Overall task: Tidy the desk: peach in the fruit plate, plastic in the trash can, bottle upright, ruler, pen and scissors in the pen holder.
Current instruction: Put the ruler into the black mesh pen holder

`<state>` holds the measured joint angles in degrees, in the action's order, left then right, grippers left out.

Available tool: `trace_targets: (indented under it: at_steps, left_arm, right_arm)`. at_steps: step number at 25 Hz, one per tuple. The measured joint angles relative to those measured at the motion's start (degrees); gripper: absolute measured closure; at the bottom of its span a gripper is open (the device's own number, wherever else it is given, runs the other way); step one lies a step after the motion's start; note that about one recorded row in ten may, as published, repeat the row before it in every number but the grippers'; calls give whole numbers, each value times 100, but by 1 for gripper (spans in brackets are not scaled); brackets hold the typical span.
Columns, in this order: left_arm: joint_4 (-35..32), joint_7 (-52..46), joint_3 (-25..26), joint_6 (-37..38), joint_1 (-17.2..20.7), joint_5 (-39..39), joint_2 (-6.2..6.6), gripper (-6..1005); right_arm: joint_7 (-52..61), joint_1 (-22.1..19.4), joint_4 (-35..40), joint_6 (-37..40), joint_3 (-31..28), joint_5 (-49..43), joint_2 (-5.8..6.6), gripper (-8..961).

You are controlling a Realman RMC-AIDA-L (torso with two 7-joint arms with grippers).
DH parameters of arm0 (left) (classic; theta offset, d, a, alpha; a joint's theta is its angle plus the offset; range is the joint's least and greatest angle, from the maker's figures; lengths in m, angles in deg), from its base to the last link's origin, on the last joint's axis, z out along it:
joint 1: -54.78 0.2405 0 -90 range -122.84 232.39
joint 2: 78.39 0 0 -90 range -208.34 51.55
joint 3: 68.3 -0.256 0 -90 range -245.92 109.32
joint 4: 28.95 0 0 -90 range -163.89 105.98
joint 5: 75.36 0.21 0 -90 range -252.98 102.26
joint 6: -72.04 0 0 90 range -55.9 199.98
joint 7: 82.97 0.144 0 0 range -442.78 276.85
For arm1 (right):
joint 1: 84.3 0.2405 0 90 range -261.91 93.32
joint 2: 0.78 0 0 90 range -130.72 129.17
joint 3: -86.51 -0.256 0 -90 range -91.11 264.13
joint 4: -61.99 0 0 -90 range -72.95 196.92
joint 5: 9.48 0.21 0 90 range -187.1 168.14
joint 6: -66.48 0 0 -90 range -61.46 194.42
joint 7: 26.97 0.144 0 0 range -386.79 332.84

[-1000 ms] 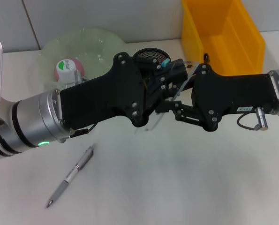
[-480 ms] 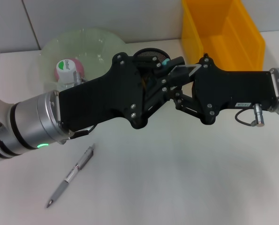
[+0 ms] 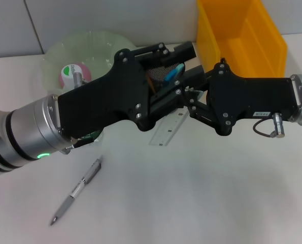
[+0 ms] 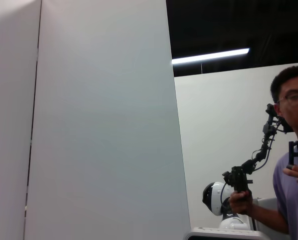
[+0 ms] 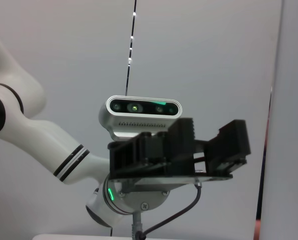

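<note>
Over the mesh pen holder (image 3: 163, 71) both black grippers crowd together, left gripper (image 3: 183, 51) and right gripper (image 3: 187, 94), finger spread impossible to tell, hiding much of it, while the clear ruler (image 3: 170, 128) hangs from the right gripper and the pen (image 3: 75, 190) lies well apart.

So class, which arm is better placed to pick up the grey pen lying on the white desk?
Left: the grey pen lies on the robot's left, on the left arm's side; the right gripper is holding the ruler.
</note>
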<state>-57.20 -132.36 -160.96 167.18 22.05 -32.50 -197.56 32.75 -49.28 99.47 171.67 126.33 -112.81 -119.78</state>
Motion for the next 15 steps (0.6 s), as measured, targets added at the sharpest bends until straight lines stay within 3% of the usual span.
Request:
trace_targets:
  at_steps: [7, 15]
  left_arm:
    - [12, 72, 78, -1, 92, -33, 5, 624]
    - [-11, 326, 64, 77, 394, -61, 41, 330]
  right_arm:
    - [214, -12, -41, -288, -93, 137, 0, 952]
    - [358, -49, -92, -761, -353, 512, 20, 952]
